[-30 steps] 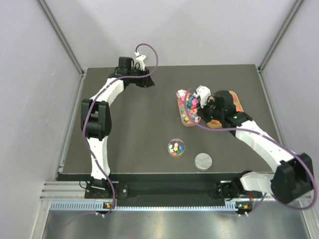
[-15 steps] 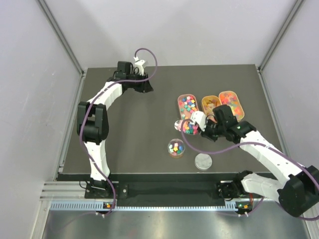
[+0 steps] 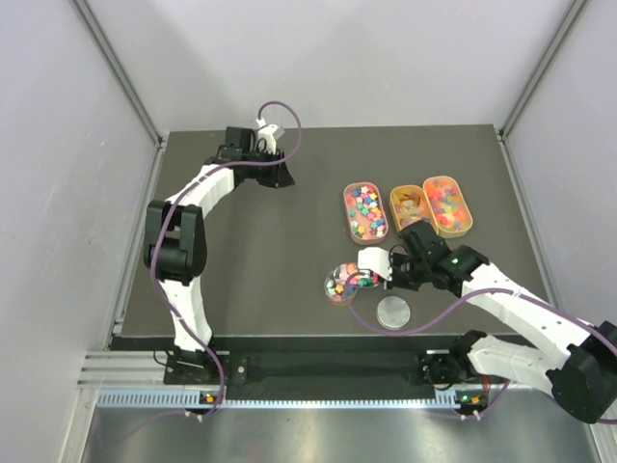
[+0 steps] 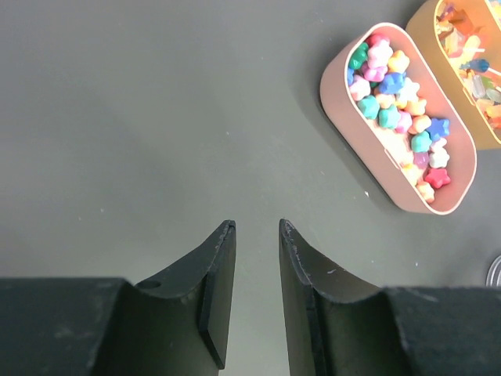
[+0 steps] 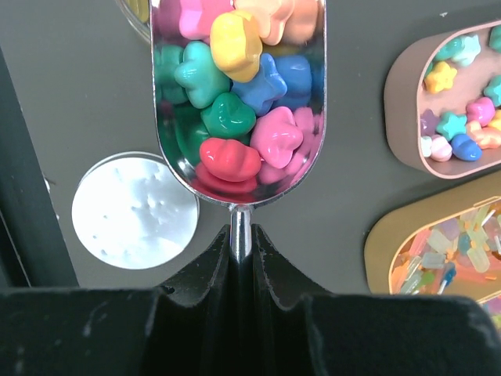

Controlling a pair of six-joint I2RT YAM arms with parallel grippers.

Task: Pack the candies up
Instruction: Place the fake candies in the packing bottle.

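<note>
My right gripper (image 5: pixel 241 235) is shut on the thin handle of a metal scoop (image 5: pixel 239 94). The scoop is heaped with multicoloured candies (image 5: pixel 235 59): red, pink, blue, green and yellow. In the top view the right gripper (image 3: pixel 383 267) holds the scoop (image 3: pixel 359 279) right next to the small clear jar (image 3: pixel 337 287), which holds a few candies. More candies lie in three oval trays (image 3: pixel 365 212). My left gripper (image 4: pixel 257 227) is open and empty over bare table, at the back of the table in the top view (image 3: pixel 281 177).
The round silver lid (image 3: pixel 393 312) lies flat near the front edge, just right of the jar; it also shows in the right wrist view (image 5: pixel 135 210). The middle tray (image 3: pixel 409 205) and right tray (image 3: pixel 447 204) stand beside the first. Grey walls enclose the table.
My right gripper has carried the loaded scoop from the trays forward to the jar. The left arm has shifted only slightly at the back.
</note>
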